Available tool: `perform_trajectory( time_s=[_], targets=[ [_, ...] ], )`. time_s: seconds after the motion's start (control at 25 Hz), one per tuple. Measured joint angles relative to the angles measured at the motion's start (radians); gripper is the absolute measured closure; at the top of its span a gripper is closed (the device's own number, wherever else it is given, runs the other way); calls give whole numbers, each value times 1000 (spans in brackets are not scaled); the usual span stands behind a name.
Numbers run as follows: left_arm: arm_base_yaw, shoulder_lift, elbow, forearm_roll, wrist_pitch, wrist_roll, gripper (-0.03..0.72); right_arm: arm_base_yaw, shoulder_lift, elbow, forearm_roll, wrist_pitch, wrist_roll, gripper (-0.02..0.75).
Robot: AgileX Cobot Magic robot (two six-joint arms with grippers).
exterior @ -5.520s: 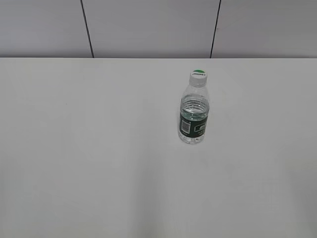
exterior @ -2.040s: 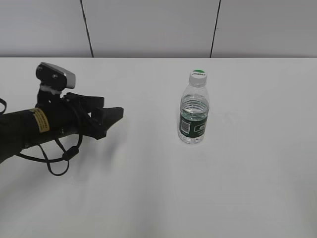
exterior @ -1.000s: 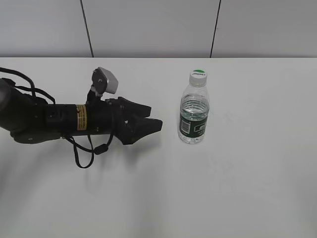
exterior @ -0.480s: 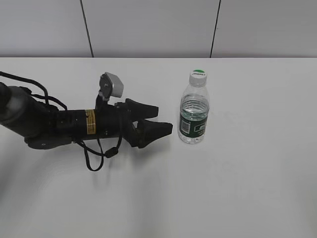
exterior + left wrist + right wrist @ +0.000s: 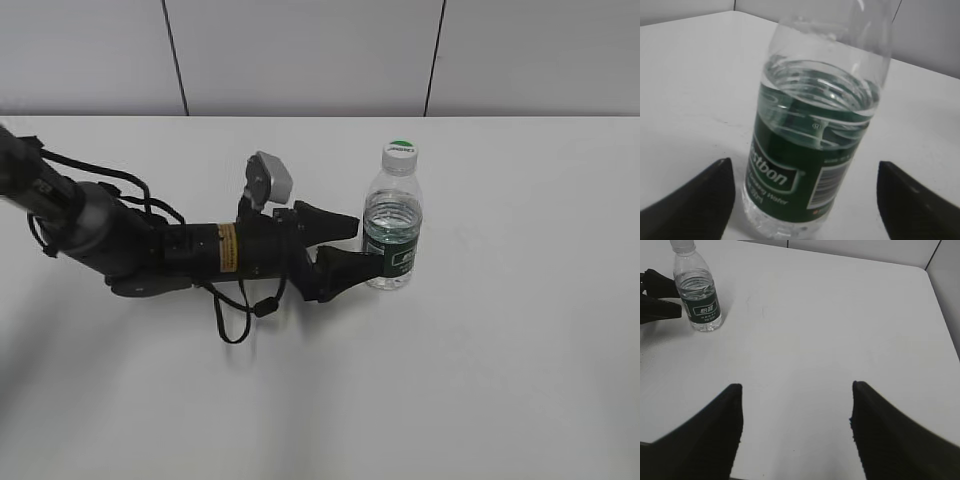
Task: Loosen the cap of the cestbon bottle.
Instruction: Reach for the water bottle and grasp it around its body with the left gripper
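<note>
The cestbon bottle stands upright on the white table, clear and ribbed with a dark green label band. Its white cap with a green patch is on top. My left gripper lies low along the table, open, its two black fingers reaching either side of the bottle's lower body without closing on it. In the left wrist view the bottle fills the middle between the open fingers; the cap is cut off there. My right gripper is open and empty, far from the bottle, and out of the exterior view.
The white table runs back to a grey panelled wall. The left arm's black body and cables lie across the table's left half. The table's right edge shows in the right wrist view.
My left arm came in from the left and has slid right along the table until its open fingers reach around the bottle. The bottle has not moved.
</note>
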Motion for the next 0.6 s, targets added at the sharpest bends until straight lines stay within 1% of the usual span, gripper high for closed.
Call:
perform_trajectory(
  time_s=[0.28, 0.6],
  targets=[
    [-27, 60, -89, -3, 13, -23, -3, 0, 0, 0, 0, 0, 0, 222],
    [-76, 71, -161, -6, 116, -33, -3, 0, 0, 0, 0, 0, 0, 222]
  ],
)
